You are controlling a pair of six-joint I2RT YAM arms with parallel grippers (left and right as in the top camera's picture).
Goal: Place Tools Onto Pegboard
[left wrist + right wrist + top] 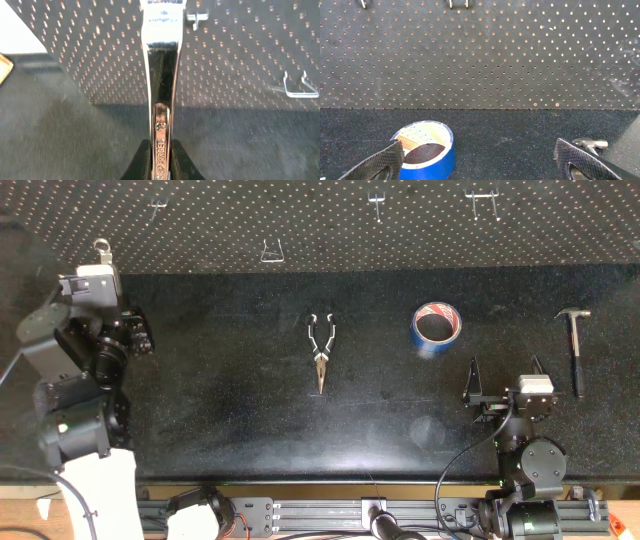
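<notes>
The left gripper (100, 268) is in the upper left of the top view, at the lower edge of the pegboard (330, 220). It is clamped on a chrome wrench (100, 248). In the left wrist view the two dark fingers (144, 161) press on both sides of the wrench's handle (161, 100), and the tool goes straight up the middle of the frame to the perforated board (240, 55). The end of the wrench is at the top edge of that frame, just beside a small metal hook (197, 18). A second, wider wire hook (300, 87) is on the board at the right edge.

The right gripper (505, 380) is in the lower right of the top view, above its base, and holds nothing. Its jaws are spread wide. In the right wrist view its fingers (377, 162) are at the two lower corners of the frame.

Three more tools lie on the black table mat (230, 410). Needle-nose pliers (320, 352) are at the centre, with the tip toward the bottom of the frame. A roll of blue tape (436, 327) is to the right of the centre, and a hammer (575, 348) is near the right edge, with its head toward the pegboard. In the right wrist view the tape (426, 150) is at the lower left and the head of the hammer (590, 143) at the lower right. The three tools are well apart from one another.
</notes>
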